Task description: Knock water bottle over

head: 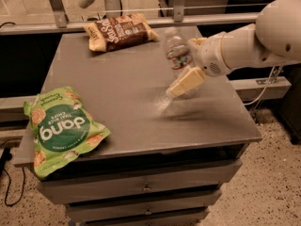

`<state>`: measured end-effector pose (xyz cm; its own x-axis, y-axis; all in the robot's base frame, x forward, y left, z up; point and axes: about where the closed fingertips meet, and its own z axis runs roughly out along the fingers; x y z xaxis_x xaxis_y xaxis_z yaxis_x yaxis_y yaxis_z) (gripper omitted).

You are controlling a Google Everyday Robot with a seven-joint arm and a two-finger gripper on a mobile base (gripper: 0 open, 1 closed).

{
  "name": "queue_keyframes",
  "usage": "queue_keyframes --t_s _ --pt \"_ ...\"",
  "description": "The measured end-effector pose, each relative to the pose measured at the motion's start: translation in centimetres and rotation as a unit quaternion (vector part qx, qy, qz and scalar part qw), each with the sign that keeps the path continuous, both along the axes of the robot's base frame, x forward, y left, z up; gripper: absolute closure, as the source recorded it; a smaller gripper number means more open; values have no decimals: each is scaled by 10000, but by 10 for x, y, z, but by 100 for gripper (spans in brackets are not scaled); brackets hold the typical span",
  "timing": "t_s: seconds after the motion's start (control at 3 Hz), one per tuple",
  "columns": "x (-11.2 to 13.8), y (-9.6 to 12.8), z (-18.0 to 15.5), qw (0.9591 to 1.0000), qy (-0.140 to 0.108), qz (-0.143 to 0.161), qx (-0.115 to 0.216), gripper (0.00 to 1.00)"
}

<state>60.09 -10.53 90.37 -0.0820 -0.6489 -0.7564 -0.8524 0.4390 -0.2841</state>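
Note:
The water bottle is a clear ribbed plastic bottle with a red, white and dark label band. It is blurred and tilted to the left on the right half of the grey table. My gripper with cream fingers reaches in from the right on a white arm and is right against the bottle's lower right side.
A green dang chips bag lies at the table's front left corner. A brown snack bag lies at the back edge. Drawers sit below the tabletop. A rail runs behind the table.

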Motion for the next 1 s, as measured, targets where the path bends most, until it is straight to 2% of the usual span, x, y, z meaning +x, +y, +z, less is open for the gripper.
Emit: queue_keyframes --t_s 0.33,0.67,1.0 --pt "8 47 -7 9994 88 220 251 0" --pt "14 73 -12 9986 150 353 375 0" --pt "17 76 -14 9982 177 400 421 0"
